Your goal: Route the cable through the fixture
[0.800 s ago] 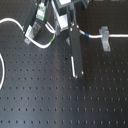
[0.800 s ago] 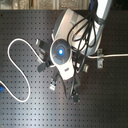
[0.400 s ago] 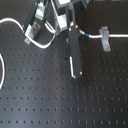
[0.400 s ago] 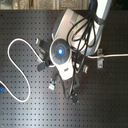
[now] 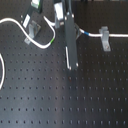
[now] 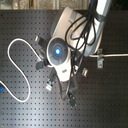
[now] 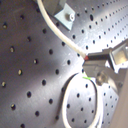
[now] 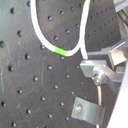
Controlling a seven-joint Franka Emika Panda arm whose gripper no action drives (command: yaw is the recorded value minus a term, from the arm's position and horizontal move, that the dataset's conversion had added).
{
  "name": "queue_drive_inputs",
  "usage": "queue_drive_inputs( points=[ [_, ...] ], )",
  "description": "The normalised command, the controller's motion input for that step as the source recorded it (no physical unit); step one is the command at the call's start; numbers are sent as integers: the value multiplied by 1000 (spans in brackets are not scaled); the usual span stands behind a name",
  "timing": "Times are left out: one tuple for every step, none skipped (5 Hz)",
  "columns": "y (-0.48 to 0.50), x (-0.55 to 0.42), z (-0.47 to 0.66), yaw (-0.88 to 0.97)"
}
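The white cable [image 5: 14,21] comes in from the first exterior view's left and passes a slanted grey fixture [image 5: 33,28]. It dips with its green band [image 5: 50,40] and rises to my gripper [image 5: 70,60], which is shut on it. Beyond the gripper the cable runs right through an upright grey bracket [image 5: 105,38]. In both wrist views the cable [image 7: 60,32] meets the fingers [image 7: 102,57], with the green band [image 8: 60,51] just short of them and a fixture [image 8: 87,108] close by. The arm hides most of this in the second exterior view.
The black perforated board [image 5: 60,100] carries everything. In the second exterior view the slack cable [image 6: 17,45] loops wide at the left, with a blue band [image 6: 3,90] at the edge. My hand's cameras and mounts ring the arm, and the upright bracket [image 6: 100,61] stands on the right.
The gripper has risen a little and the cable stays in its grip. The loop on the left lies as before.
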Motion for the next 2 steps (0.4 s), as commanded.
queue_drive_inputs(
  points=[
    [-281, 152, -339, 0],
    [-185, 362, -282, 200]
  ],
)
